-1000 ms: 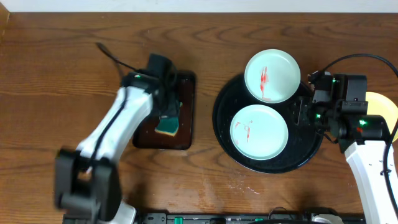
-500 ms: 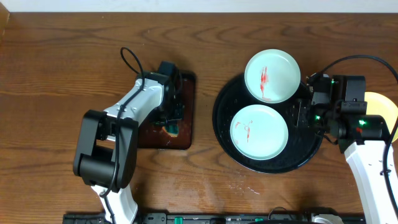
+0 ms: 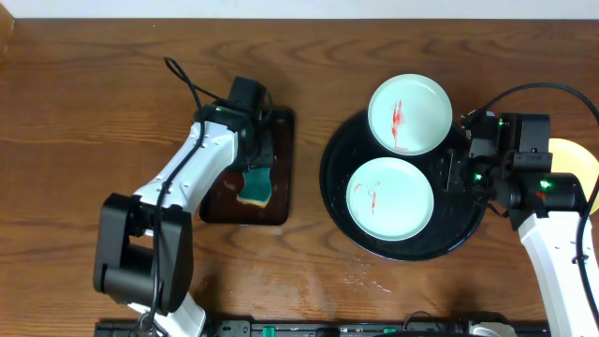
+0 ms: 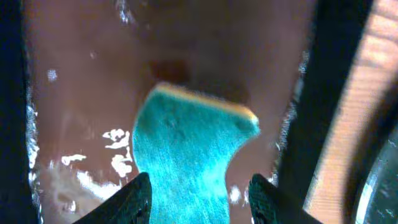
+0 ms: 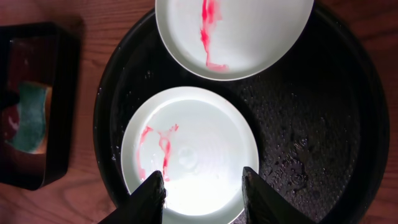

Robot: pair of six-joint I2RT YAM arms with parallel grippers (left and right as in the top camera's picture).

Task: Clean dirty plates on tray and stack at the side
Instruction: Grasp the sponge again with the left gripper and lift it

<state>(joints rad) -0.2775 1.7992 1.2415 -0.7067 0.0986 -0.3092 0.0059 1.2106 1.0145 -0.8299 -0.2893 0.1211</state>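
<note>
1. Overhead: the black tray (image 3: 329,192) sits on the worktop (image 3: 94,84), right of centre. Two pale-mint plates with red smears are on it. The upper plate (image 3: 421,117) reaches out over the far rim, and the lower plate (image 3: 398,201) lies flat just beside it. A yellow plate (image 3: 573,157) lies on the worktop past the tray's right edge, partly hidden by the right arm. The left fingers (image 3: 259,161) hang over the brown tray (image 3: 281,211), right at the teal sponge (image 3: 253,187). The right fingers (image 3: 455,174) are over the black tray's right part, and I cannot tell their spread from here.
2. Left wrist: the left fingers (image 4: 200,199) stand about half open. They straddle the near end of the sponge (image 4: 186,143), which lies on the wet brown tray (image 4: 81,93), and are not closed on it.
3. Right wrist: the right fingers (image 5: 202,196) are part open and hold nothing. They are above the near edge of the lower plate (image 5: 199,155). The upper plate (image 5: 249,31) lies beyond it. Both plates are on the black tray (image 5: 323,124). The brown tray (image 5: 59,68) and the sponge (image 5: 28,118) are at far left.
</note>
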